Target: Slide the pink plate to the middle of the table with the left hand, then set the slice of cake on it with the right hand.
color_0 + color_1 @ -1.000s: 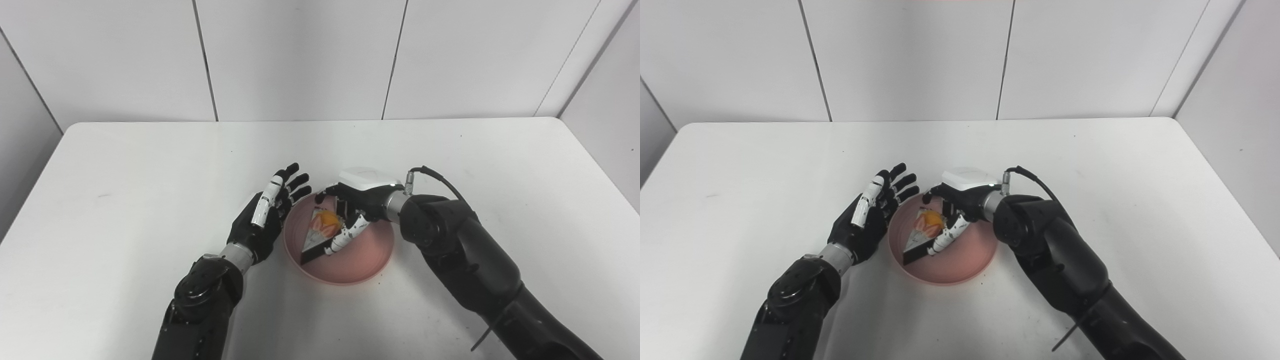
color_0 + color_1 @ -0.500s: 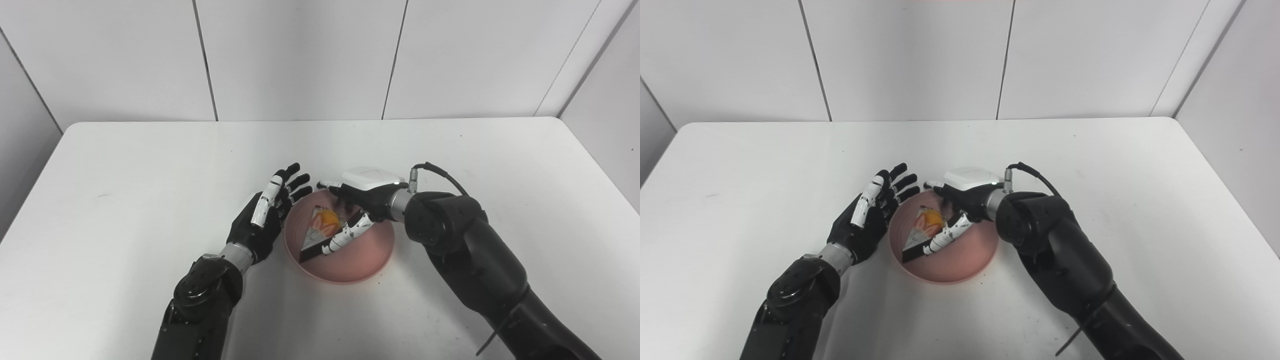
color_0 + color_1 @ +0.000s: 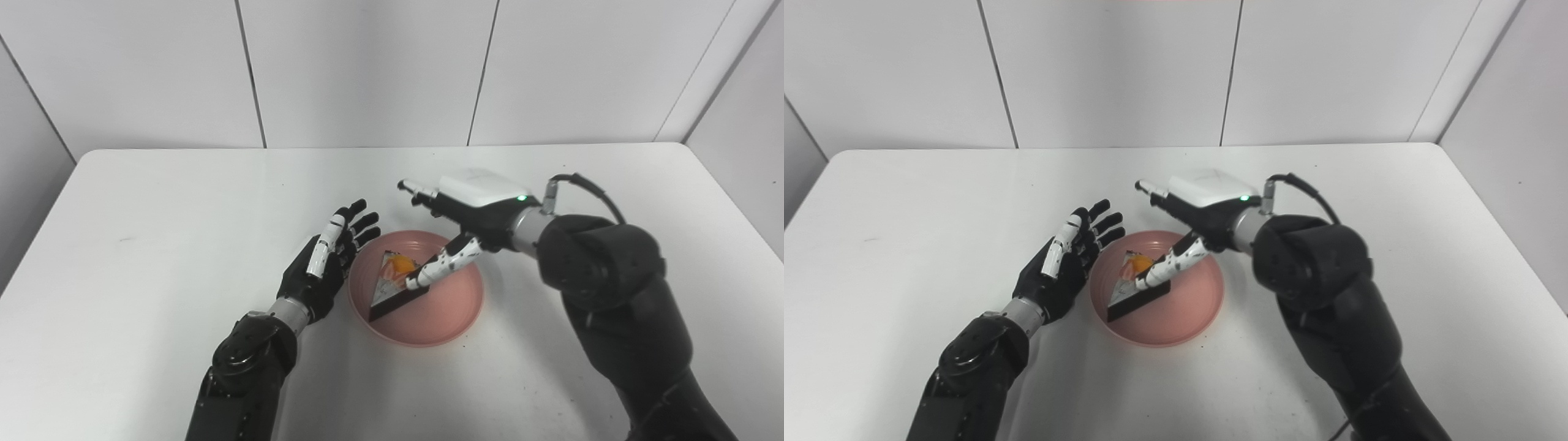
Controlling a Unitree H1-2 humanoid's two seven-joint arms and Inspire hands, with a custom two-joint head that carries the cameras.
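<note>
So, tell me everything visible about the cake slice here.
The cake slice is a wedge with a dark side, a pale top and orange and red fruit pieces on it. It lies flat in the left half of the pink plate. The open right robot hand hangs above it; whether its thumb touches is unclear.

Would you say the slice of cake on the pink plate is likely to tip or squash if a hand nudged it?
The slice of cake rests flat, wide side down in the pink plate, so tipping seems unlikely. Its fruit topping looks loose and might shift. Whether it squashes cannot be told here.
</note>
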